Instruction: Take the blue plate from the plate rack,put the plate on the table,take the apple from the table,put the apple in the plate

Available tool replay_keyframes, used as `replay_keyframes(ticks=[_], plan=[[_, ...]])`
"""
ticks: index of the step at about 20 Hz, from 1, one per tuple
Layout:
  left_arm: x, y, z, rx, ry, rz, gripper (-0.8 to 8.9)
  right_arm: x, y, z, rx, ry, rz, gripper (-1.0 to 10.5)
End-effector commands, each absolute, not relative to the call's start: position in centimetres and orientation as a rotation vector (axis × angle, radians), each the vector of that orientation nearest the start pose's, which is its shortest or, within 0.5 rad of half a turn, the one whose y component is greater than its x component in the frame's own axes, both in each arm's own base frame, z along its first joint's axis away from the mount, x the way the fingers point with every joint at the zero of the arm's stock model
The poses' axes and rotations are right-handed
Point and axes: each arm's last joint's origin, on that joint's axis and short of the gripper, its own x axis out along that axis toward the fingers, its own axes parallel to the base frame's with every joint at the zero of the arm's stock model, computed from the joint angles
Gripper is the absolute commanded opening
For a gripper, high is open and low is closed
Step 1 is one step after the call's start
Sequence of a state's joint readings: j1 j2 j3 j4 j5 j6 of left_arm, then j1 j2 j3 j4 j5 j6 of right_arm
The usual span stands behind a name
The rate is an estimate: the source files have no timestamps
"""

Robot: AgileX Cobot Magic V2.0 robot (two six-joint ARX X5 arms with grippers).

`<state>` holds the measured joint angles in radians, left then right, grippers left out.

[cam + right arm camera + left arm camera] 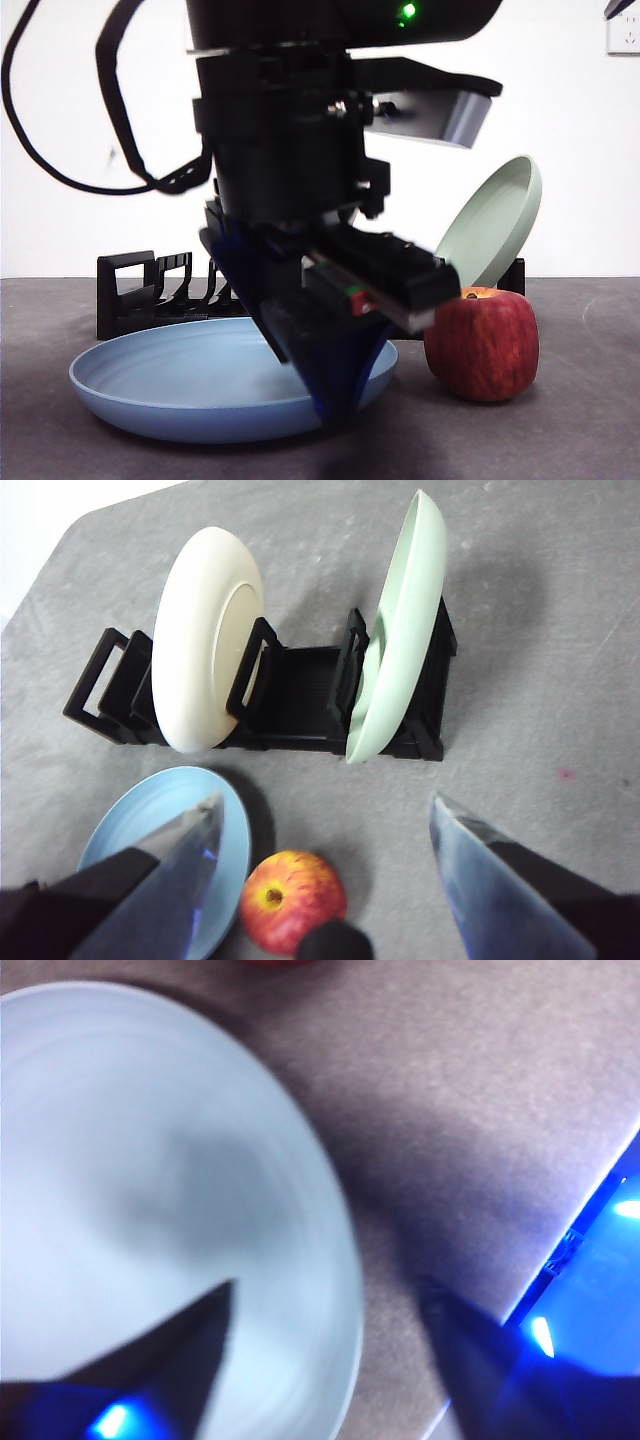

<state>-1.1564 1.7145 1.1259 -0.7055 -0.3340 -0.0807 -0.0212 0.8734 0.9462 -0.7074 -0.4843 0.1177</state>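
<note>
The blue plate [190,385] lies flat on the table [580,420] in front of the plate rack [140,290]. My left gripper [335,400] reaches down at the plate's right rim. Seen from the left wrist, the left gripper [325,1282] is open, one jaw over the blue plate [150,1210] and the other over bare table. The apple [482,345] stands upright just right of the plate, apart from it. My right gripper [325,805] hangs high and open, looking down on the plate rack [300,695], the blue plate [150,820] and the apple [293,900].
A pale green plate [400,630] leans in the rack's end slot, behind the apple in the front view [495,225]. A cream-white plate [205,635] stands in a slot further along. Bare table lies beside the rack.
</note>
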Motion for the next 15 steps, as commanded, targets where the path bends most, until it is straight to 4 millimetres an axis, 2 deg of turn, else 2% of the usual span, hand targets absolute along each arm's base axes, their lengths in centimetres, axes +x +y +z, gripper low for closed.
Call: replay_keyframes(ticks=[1, 3, 4, 7, 9, 12, 13, 15], plan=[[13.7, -28.5, 22.9, 0.688, 0.910, -0.654, 4.69, 16.6, 1.7, 32.9, 0.266, 0.649, 0.502, 3.5], [13.3, -27.2, 27.5, 0.578, 0.799, -0.680, 4.69, 16.7, 2.7, 32.7, 0.221, 0.660, 0.574, 3.8], [13.1, -26.3, 29.9, 0.519, 0.742, -0.688, 4.69, 16.8, 3.2, 32.6, 0.203, 0.669, 0.603, 4.5], [12.3, -21.8, 37.8, 0.323, 0.535, -0.668, 4.69, 17.4, 5.4, 31.8, 0.123, 0.723, 0.643, 5.4], [11.3, -18.1, 42.6, 0.201, 0.410, -0.647, 4.69, 17.9, 7.2, 30.9, 0.030, 0.766, 0.642, 5.4], [9.6, -13.2, 47.7, 0.092, 0.275, -0.607, 4.69, 18.9, 10.2, 29.3, -0.081, 0.829, 0.654, 5.4], [9.0, -11.8, 48.9, 0.078, 0.238, -0.581, 4.69, 19.3, 11.4, 28.7, -0.138, 0.844, 0.651, 5.5], [8.0, -9.8, 50.3, 0.075, 0.201, -0.525, 4.68, 20.1, 13.8, 27.2, -0.258, 0.874, 0.620, 6.6]])
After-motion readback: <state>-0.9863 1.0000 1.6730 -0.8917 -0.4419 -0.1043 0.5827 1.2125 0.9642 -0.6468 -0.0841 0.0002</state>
